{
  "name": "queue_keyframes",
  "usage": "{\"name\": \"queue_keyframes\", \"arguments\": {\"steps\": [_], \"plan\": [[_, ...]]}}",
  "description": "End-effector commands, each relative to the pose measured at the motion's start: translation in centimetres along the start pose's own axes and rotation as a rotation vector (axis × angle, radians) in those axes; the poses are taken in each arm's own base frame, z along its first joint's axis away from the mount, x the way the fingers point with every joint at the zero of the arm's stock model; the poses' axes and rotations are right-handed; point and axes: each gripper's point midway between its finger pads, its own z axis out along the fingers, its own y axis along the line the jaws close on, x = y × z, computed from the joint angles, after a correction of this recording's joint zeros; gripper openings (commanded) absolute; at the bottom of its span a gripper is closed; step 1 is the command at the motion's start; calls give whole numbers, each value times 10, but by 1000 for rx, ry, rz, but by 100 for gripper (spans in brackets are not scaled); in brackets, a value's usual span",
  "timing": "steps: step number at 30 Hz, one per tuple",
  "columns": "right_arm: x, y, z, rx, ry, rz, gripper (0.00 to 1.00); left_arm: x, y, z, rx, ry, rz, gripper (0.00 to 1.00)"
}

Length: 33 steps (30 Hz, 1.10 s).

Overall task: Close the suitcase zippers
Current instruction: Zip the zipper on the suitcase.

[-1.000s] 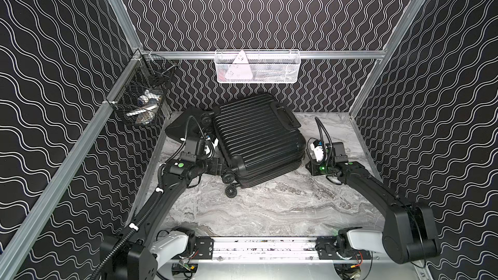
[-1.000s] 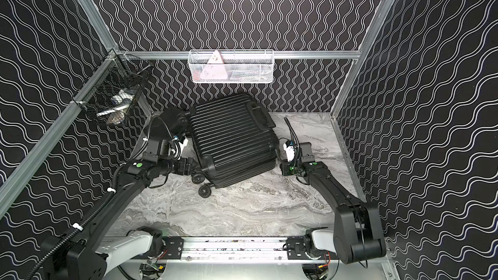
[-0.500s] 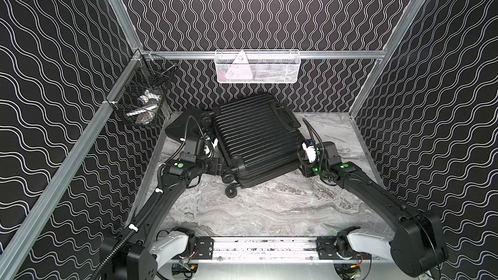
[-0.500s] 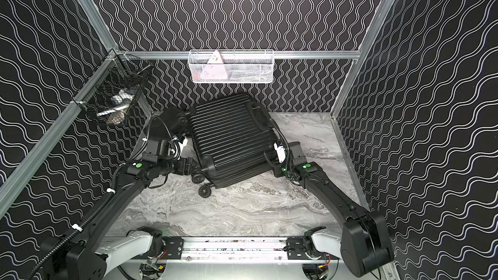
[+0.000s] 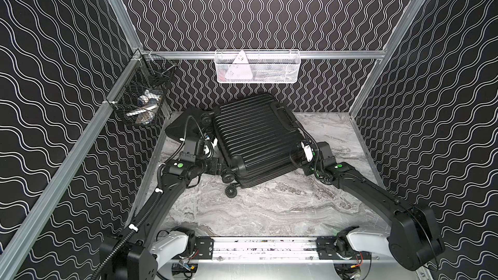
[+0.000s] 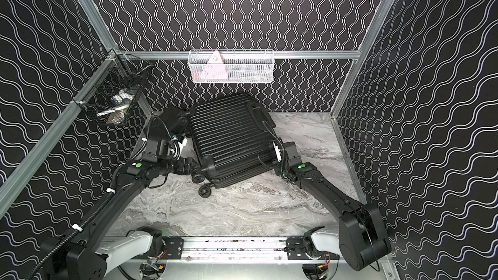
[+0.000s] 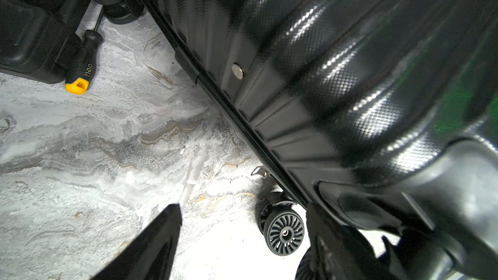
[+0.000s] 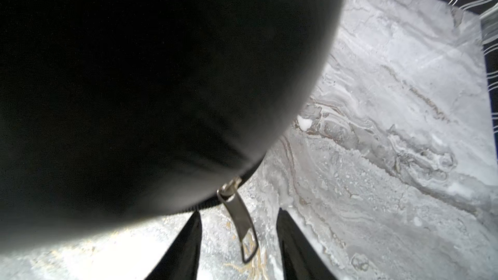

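Inspecting the right fingers (image 8: 188, 243): they are standing spread, and the metallic zipper pull (image 8: 241, 224) is hanging between them, unpinched, from the zip track (image 8: 206, 206) at the rounded corner of the suitcase (image 5: 256, 141) just ahead of them. The left fingers (image 7: 151, 246) are likewise spread, one over the worktop (image 7: 107, 136), one beside a wheel (image 7: 284, 234). Advice: centre the tab, be closing squarely near its slider, then be drawing along the seam, not outward.

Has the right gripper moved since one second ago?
Yes. In a top view the right gripper went toward the suitcase, away from the right-hand wall; the gap between them is gone.
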Motion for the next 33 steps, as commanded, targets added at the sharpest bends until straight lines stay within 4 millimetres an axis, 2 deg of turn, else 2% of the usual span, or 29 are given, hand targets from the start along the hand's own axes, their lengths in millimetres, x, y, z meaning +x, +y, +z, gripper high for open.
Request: {"name": "queue_keyframes", "arguments": {"steps": [1,11,23,33], "plan": [[15,6,4,-25,30,-122,48,0,1,0,0,3,24,78],[24,-3,22,47,64,-248,46,1,1,1,3,7,23,78],[37,-5,13,51,96,-203,44,2,1,1,4,9,24,78],[43,-11,27,61,110,-215,44,2,1,1,5,6,22,78]]}}
